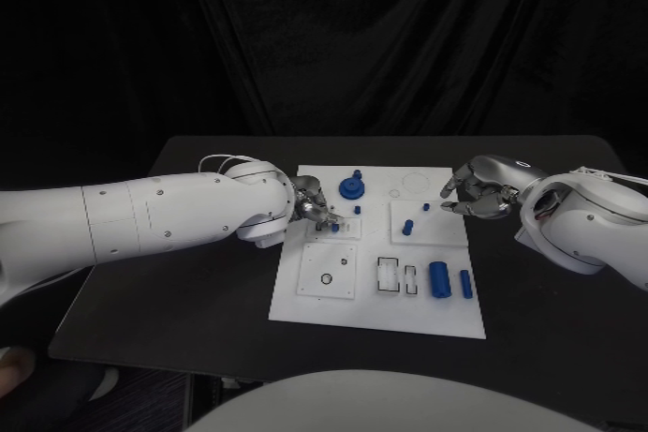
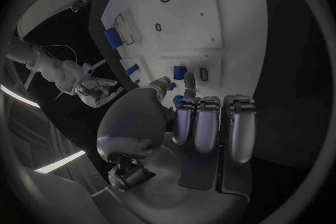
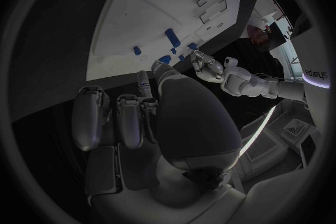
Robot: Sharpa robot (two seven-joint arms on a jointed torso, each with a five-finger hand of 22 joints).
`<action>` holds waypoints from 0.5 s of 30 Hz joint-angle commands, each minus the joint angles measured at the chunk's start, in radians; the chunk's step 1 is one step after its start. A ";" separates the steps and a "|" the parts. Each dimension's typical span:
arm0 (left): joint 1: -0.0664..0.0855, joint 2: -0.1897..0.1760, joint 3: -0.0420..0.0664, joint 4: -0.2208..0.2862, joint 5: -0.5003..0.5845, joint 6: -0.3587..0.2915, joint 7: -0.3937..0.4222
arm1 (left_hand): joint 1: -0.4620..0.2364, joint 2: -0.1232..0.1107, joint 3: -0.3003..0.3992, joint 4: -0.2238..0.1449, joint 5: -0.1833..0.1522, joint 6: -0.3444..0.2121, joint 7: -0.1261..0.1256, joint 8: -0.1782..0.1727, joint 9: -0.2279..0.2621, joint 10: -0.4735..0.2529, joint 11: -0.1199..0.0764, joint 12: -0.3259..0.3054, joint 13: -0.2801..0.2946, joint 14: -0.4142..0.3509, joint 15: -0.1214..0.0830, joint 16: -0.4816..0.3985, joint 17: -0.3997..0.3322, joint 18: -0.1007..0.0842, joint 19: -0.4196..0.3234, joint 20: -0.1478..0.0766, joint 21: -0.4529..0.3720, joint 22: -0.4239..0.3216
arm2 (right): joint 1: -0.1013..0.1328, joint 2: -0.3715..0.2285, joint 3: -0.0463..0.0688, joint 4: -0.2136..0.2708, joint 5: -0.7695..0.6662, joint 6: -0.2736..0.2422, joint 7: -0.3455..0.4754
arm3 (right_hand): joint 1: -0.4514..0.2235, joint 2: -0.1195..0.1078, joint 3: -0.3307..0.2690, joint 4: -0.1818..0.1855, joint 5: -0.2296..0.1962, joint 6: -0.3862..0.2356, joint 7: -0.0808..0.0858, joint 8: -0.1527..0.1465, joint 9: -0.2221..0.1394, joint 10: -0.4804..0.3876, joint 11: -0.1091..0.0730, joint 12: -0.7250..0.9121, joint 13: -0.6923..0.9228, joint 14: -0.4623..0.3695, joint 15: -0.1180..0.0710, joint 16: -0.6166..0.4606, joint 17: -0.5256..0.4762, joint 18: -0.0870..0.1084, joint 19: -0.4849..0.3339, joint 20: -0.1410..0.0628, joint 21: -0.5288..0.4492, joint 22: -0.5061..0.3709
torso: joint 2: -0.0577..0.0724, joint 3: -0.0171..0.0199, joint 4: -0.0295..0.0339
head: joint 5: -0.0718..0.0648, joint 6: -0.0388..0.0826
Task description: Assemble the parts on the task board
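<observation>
The task board (image 1: 378, 305) lies at the centre of the black counter (image 1: 176, 301). The left robot hand (image 1: 314, 210), at the board's left edge, reaches for a small blue part (image 1: 331, 228) on the upper-left plate; seating it appears to be the step in hand, and the next move calls for closing the fingers on it. The right robot hand (image 1: 476, 193), at the upper right, has its fingers curled, holding nothing visible. Counted in the head view: roughly seven blue parts, including one large cylinder (image 1: 440, 278) and one knobbed piece (image 1: 352, 185).
</observation>
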 commanded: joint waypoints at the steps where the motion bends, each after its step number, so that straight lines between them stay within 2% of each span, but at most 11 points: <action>1: 0.000 0.007 0.000 -0.005 -0.002 0.022 0.007 | -0.010 -0.001 -0.004 0.004 -0.006 -0.006 0.000 0.003 0.001 0.103 0.008 0.003 0.263 0.106 0.008 0.003 0.263 -0.006 0.103 0.008 -0.003 0.263 | -0.003 -0.002 0.001 0.003 -0.002 0.010 -0.024 | -0.005 0.006 0.002 0.006 0.002 0.003 0.000 -0.003 -0.001 0.056 0.005 -0.005 0.198 0.080 0.005 -0.006 0.140 0.006 0.015 0.006 -0.004 0.185 | 0.000 0.0007 0.0000 | 0.001 0.000; 15: -0.002 0.024 0.000 -0.024 -0.002 0.035 0.002 | 0.002 0.005 -0.001 0.001 -0.004 -0.017 0.001 0.003 0.009 0.103 0.010 0.003 0.263 0.106 0.010 0.003 0.263 -0.006 0.103 0.010 -0.003 0.263 | -0.003 -0.001 0.001 0.002 -0.002 0.020 -0.031 | -0.005 0.006 0.002 0.006 0.003 0.003 0.000 -0.003 -0.001 0.056 0.005 -0.005 0.197 0.080 0.005 -0.006 0.140 0.006 0.015 0.006 -0.004 0.185 | -0.002 0.0003 0.0005 | 0.000 0.000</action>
